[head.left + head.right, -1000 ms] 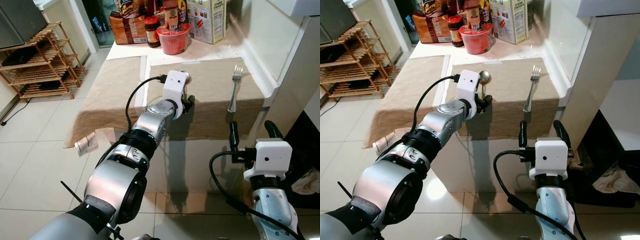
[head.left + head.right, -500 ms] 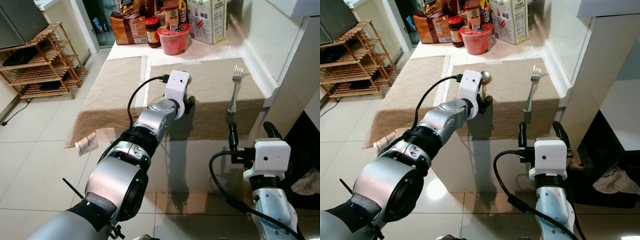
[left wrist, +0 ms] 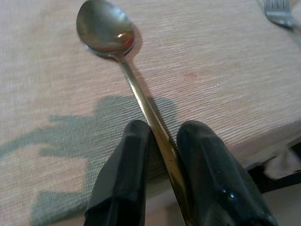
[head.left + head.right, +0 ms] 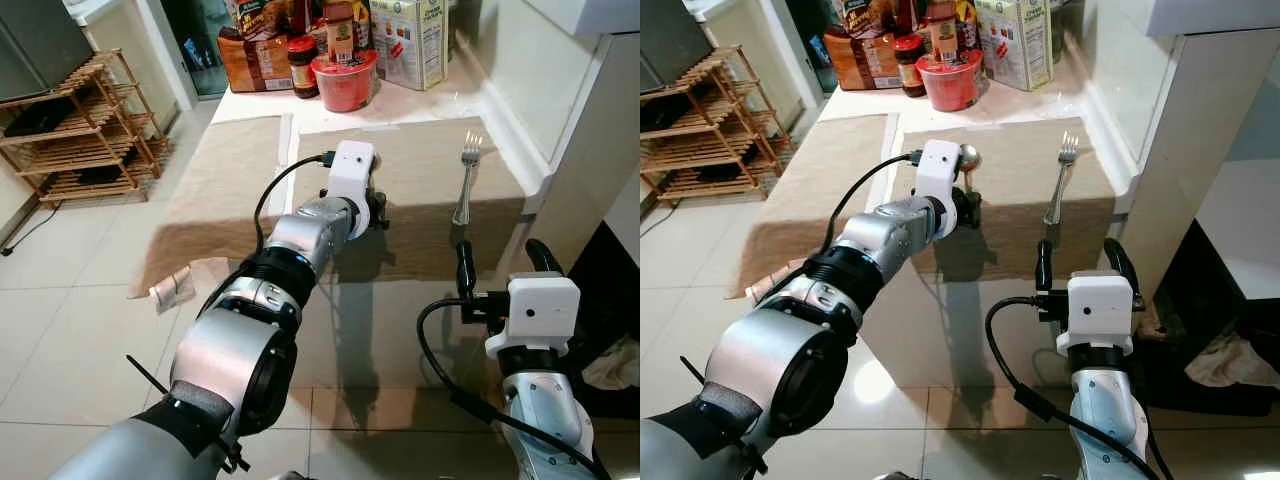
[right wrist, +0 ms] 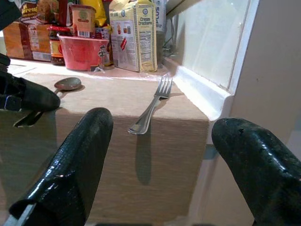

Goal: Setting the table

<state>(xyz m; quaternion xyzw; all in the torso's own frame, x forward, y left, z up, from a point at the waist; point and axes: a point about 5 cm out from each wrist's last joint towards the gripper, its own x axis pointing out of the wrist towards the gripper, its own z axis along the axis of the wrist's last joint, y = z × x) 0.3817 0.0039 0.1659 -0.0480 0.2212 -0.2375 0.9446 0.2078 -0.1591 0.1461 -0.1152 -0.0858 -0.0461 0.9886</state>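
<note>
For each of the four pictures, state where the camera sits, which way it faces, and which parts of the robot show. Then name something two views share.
Left eye view: on the head, looking forward and down at the table; both silver arms show.
Right eye view: same head, same scene.
Left wrist view: on the left arm, looking along the left tool, partly open around the spoon's handle.
Right wrist view: on the right arm, looking along the open right tool at the table's edge, facing the fork.
Shared: spoon and fork appear in both wrist views.
</note>
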